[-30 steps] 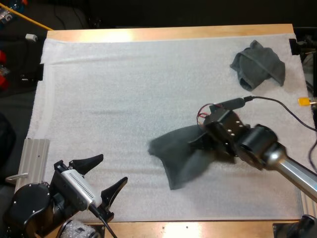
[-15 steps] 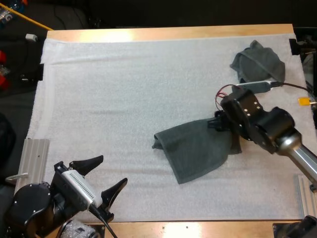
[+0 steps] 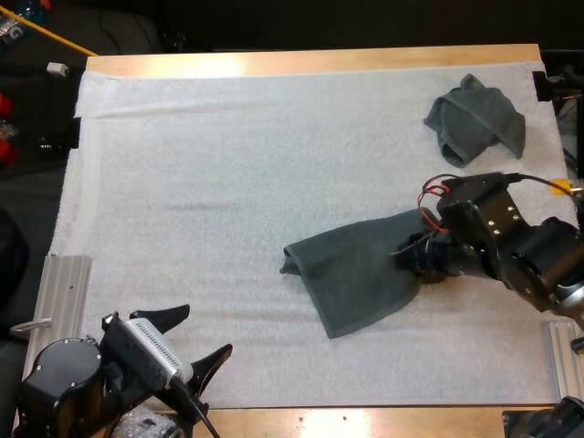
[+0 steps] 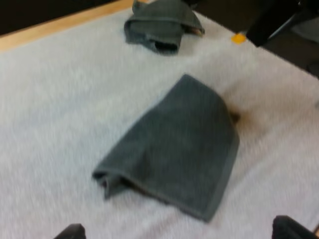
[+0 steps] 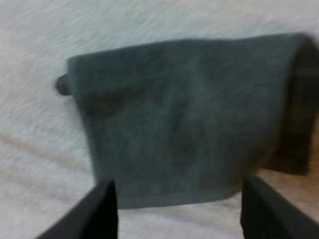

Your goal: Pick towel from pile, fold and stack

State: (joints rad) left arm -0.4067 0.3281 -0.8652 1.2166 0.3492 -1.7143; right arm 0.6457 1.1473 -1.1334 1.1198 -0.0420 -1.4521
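On white mat (image 3: 228, 182), right of centre: flat towel (image 3: 356, 278), spread out, left corner curled under. Right gripper (image 3: 412, 260) well above its right edge, fingers (image 5: 104, 214) open in the air, not pinching it (nothing held). Crumpled towel (image 3: 474, 119) well apart, at mat's far right corner. Left gripper (image 3: 193, 336) over mat's near left edge, fingers parted, empty.

A white mat (image 3: 228, 182) covers most of the wooden counter (image 3: 310, 60); a ribbed grey plate (image 3: 64, 287) sits at its near-left edge.
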